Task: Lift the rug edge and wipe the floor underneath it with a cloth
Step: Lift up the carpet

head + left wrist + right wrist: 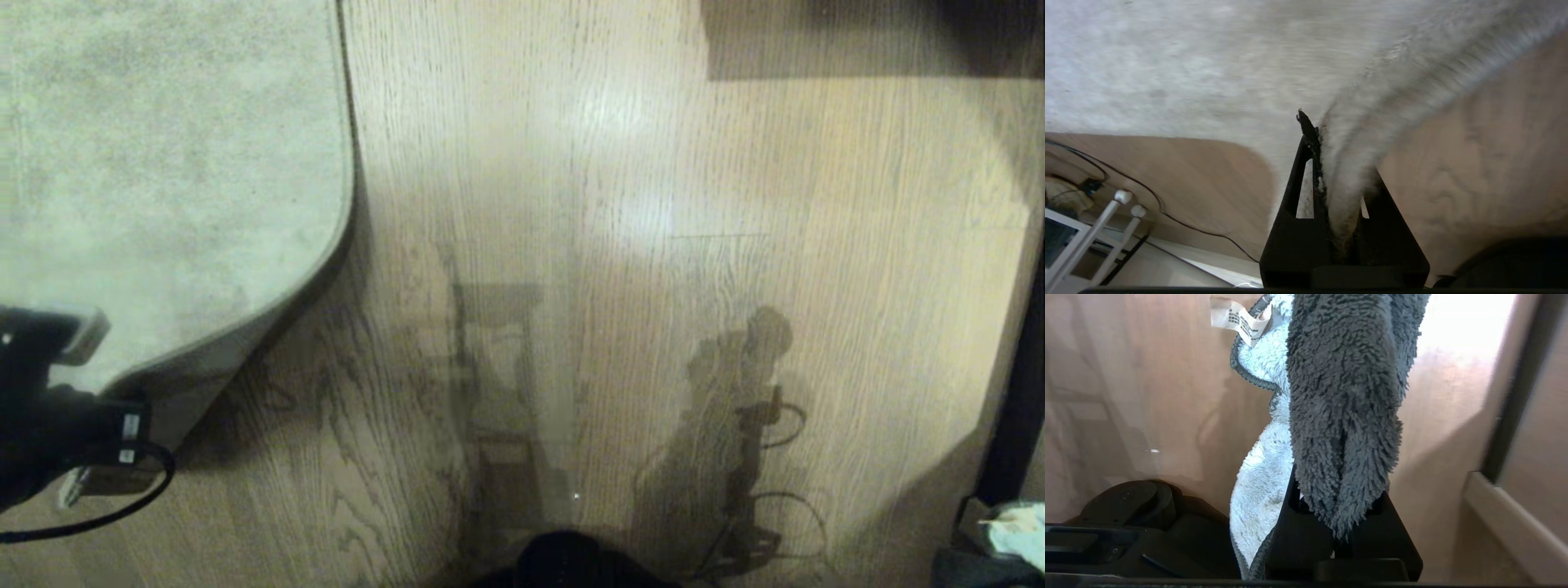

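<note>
My left gripper [1333,163] is shut on the rug edge [1355,147], and pale pile bunches up between its black fingers. In the head view the left arm [49,416] sits at the far left and holds the rug's near corner [237,347] raised off the floor [612,245], with a dark shadow beneath it. My right gripper [1337,498] is shut on the cloth [1343,396], a fluffy dark grey rag with a pale blue side [1261,473] and a paper label [1237,318]. The cloth [1016,523] shows pale at the head view's lower right corner.
A dark block [865,37] lies at the far right of the floor, and a dark post [1020,408] runs down the right side. My base [571,559] shows at the bottom. Beyond the rug, a black cable [1167,212] and white furniture legs [1094,228] appear in the left wrist view.
</note>
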